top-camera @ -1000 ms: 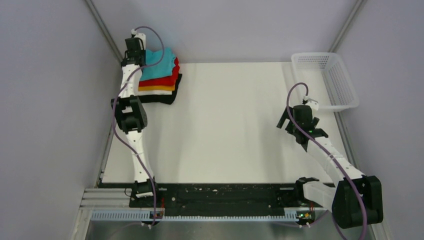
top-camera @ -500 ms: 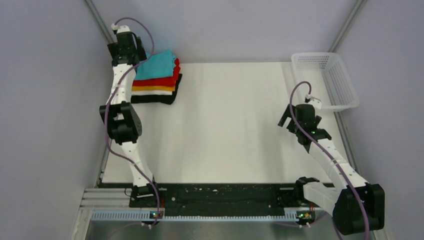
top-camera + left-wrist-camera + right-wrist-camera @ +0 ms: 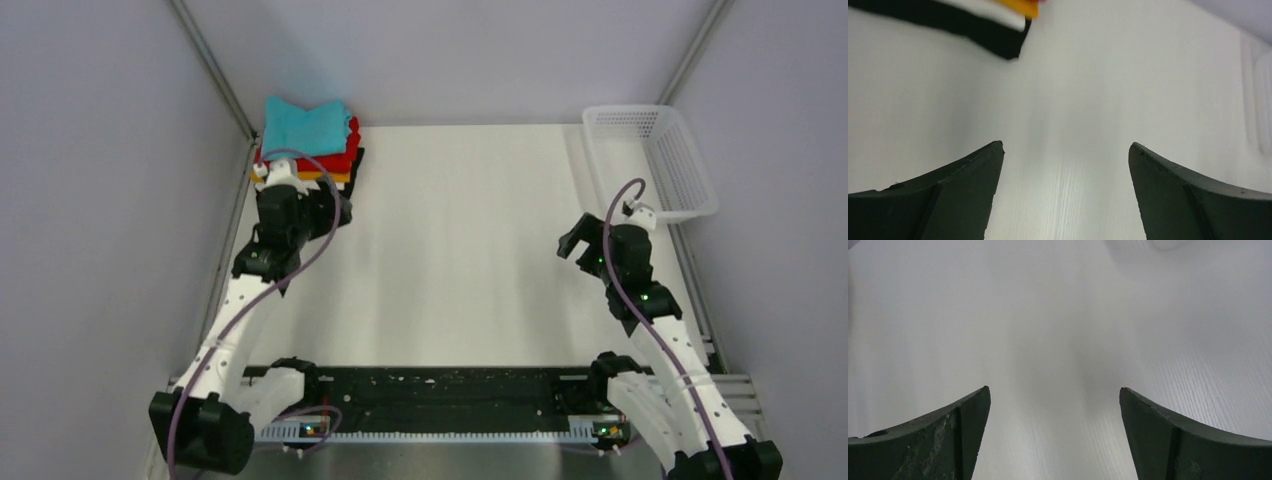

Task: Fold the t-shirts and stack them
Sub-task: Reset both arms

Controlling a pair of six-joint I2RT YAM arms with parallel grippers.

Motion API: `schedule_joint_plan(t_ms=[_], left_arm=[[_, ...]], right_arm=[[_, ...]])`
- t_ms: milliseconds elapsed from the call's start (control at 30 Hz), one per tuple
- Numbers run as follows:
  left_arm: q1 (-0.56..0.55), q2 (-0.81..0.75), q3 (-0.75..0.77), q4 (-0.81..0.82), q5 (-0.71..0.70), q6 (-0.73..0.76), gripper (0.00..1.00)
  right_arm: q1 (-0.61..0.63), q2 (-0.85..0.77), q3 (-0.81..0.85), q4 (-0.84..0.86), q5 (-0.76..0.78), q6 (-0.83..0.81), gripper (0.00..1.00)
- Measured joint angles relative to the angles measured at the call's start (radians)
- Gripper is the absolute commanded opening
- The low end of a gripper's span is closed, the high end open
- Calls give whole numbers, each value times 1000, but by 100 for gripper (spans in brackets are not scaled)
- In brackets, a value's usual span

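The t-shirts lie folded in one stack at the table's far left corner. The turquoise-blue one is on top, with the red one under it and orange, white and black edges below. In the left wrist view only the stack's near corner shows: black, white and orange. My left gripper hangs open just in front of the stack, holding nothing. My right gripper is open over bare table on the right, also holding nothing.
A white mesh basket stands at the far right edge of the white table. Grey walls and metal frame posts close in the back and both sides. A black rail runs along the near edge between the arm bases.
The left arm has drawn back from the far side of the stack to its near side and risen, and its gripper has opened. The right arm has risen slightly.
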State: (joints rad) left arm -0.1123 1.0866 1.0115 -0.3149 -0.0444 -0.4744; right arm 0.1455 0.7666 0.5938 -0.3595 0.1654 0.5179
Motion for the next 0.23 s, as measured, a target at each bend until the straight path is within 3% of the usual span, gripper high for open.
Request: schedule_joint_plan(t_ms=[133, 233], left_arm=[[-60, -200, -278, -74, 2, -35, 99], [-59, -321, -352, -145, -33, -52, 99]], right_arm=[[0, -89, -54, -9, 0, -2, 99], [0, -143, -98, -24, 3, -4, 99]])
